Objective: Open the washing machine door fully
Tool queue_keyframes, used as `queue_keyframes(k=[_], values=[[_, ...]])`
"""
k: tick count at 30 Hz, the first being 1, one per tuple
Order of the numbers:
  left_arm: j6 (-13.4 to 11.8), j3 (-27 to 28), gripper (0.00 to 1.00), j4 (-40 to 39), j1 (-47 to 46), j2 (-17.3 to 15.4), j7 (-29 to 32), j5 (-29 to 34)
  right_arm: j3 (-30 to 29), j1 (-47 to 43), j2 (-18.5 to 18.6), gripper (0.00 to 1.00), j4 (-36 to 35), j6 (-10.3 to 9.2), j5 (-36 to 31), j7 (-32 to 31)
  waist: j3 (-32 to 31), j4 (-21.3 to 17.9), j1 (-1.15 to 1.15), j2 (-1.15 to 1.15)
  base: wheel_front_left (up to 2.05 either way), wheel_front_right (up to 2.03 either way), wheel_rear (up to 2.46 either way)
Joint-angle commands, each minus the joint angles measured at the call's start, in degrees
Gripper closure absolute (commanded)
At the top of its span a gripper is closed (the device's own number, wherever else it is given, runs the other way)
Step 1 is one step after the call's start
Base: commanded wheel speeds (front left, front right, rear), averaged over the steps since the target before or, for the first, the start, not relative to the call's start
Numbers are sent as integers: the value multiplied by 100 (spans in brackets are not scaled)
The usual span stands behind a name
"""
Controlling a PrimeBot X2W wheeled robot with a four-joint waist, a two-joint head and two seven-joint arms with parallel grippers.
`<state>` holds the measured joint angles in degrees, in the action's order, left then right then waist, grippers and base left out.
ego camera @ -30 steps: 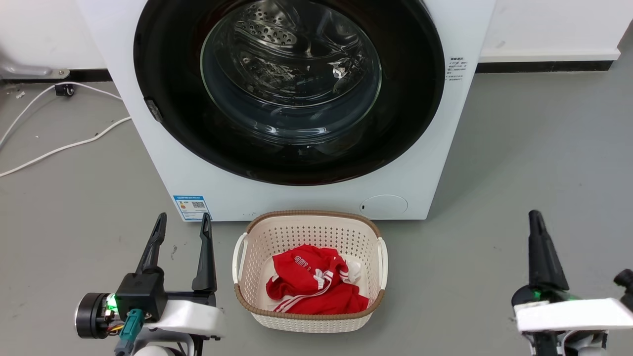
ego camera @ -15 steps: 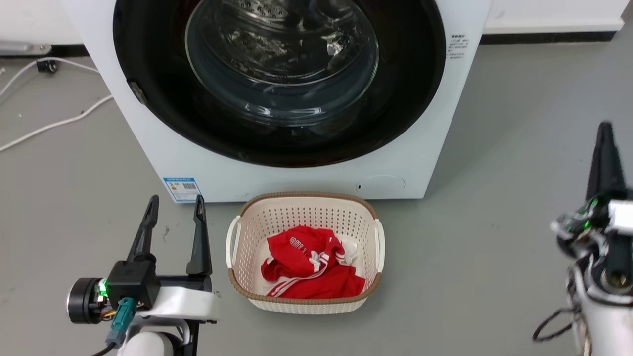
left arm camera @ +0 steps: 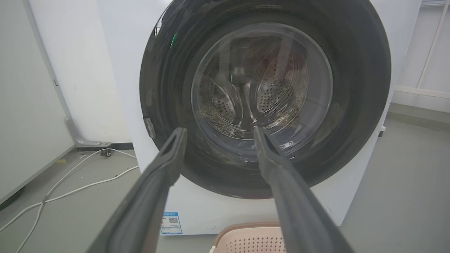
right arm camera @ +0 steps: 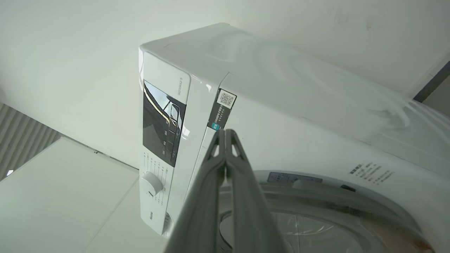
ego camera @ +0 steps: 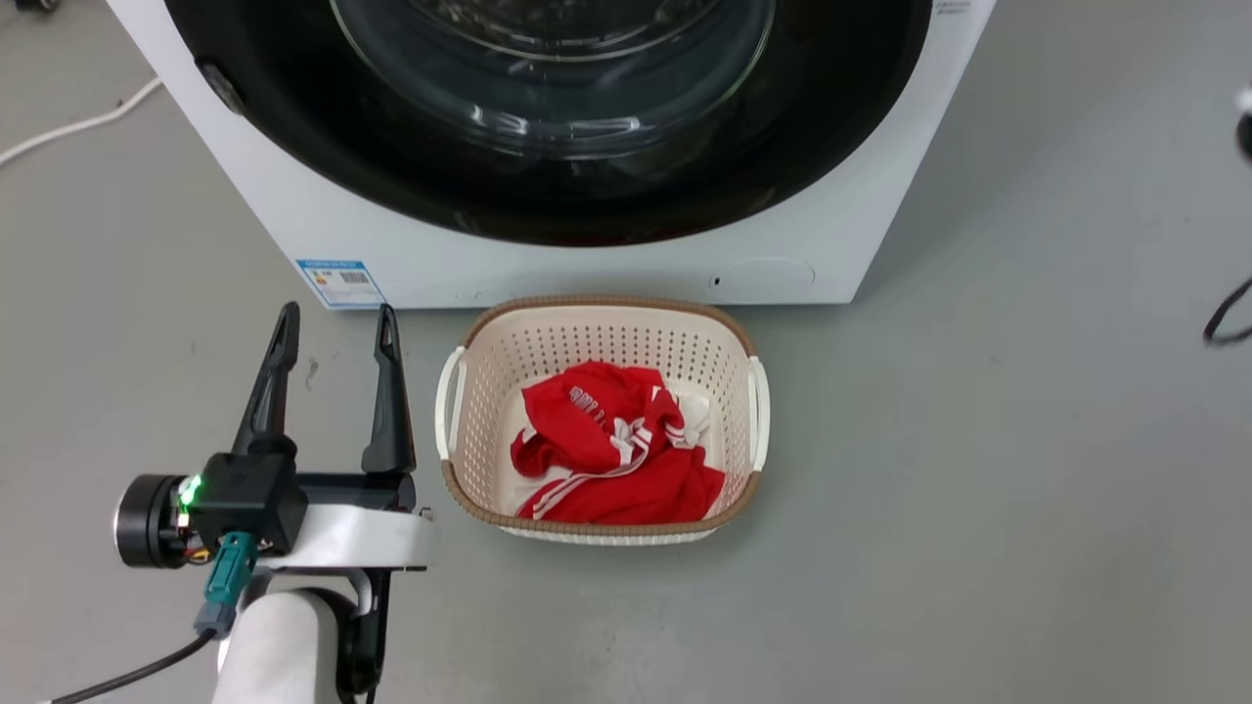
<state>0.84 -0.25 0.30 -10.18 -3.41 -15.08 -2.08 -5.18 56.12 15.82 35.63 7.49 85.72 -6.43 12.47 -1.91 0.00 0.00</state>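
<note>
The left claw (ego camera: 335, 328) sits at 8 o'clock in the head view, fingers spread, pointing to 12, holding nothing. The right claw (right arm camera: 225, 137) has its fingers pressed together at the tips.

The head view's top edge is cutting off the washing machine door (ego camera: 548, 210), and a red garment (ego camera: 616, 460) is hiding much of the floor of the laundry basket (ego camera: 606, 303). Print on the blue sticker (ego camera: 337, 282) is showing too small to read. In the right wrist view, blur is smearing one white face of the washing machine (right arm camera: 316, 80), and the pressed-together fingers of the right gripper (right arm camera: 225, 132) are covering part of the door.
</note>
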Motion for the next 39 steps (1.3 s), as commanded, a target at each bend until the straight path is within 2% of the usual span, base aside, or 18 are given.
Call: queue_keyframes(k=[1, 8, 13, 17, 29, 35, 39], values=[[9, -21, 0, -49, -145, -1, -14, 55, 195, 556, 156, 100, 420, 0, -178, -316, 242, 22, 0, 0, 0, 0, 0], [6, -55, 0, -142, -414, 2, -13, 94, 972, 2133, 222, 100, 1720, 0, -835, -1597, 660, 49, 0, 0, 0, 0, 0], [-18, -94, 0, -214, -614, 7, -13, 106, 1386, 2859, 96, 100, 2233, 0, -1240, -2327, 956, 103, 0, 0, 0, 0, 0], [-34, -144, 0, -274, -752, 13, -14, 127, 1578, 3248, 23, 100, 2454, 0, -1550, -2551, 1193, 153, 0, 0, 0, 0, 0], [-115, -253, 0, -398, -932, 24, -14, 142, 1704, 3767, -183, 100, 2800, 0, -2059, -2487, 1639, 266, 0, 0, 0, 0, 0], [-127, -300, 0, -387, -1028, 28, -14, 150, 1645, 3844, -378, 100, 2861, 1, -2088, -2717, 1755, 296, 0, 0, 0, 0, 0], [-130, -319, 0, -358, -1040, 27, -14, 157, 1563, 3780, -355, 100, 2744, 1, -2047, -2877, 1759, 279, 0, 0, 0, 0, 0]])
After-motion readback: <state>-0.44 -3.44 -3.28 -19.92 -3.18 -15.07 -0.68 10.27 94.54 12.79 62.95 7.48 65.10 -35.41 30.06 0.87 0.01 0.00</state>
